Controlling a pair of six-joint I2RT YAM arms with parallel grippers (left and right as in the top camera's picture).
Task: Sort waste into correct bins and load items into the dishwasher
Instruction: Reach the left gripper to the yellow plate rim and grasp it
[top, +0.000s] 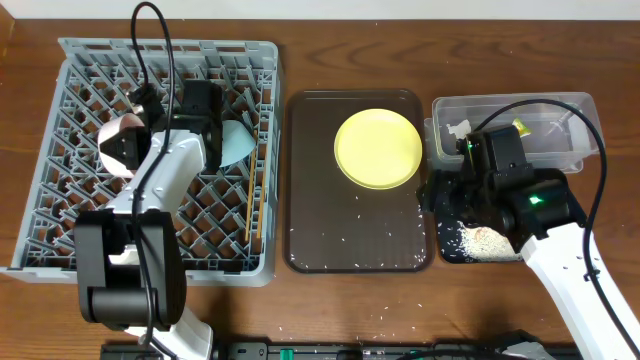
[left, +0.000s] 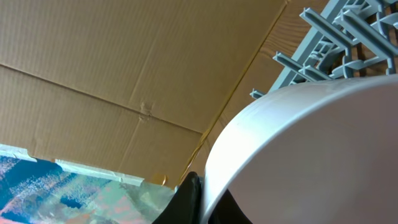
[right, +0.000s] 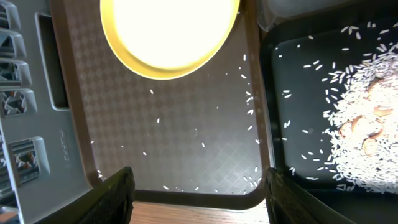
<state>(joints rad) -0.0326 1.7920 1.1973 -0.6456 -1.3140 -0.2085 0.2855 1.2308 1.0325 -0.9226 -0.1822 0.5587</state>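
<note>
Between fingers of left gripper (left: 202, 202): white bowl (left: 298, 155), rim pinched tight; glossy, plain, tilted on edge over grey dish rack (top: 60, 200); round, no long axis; right gripper (right: 199, 199) spread wide above brown tray (right: 186, 124), rice grains (right: 249, 96) scattered beneath.

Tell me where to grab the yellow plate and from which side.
Probably pinch the yellow plate by its rim at the near edge. It lies flat on the brown tray, so only the rim offers a lip, and the bare tray floor there leaves the open right hand room.
</note>
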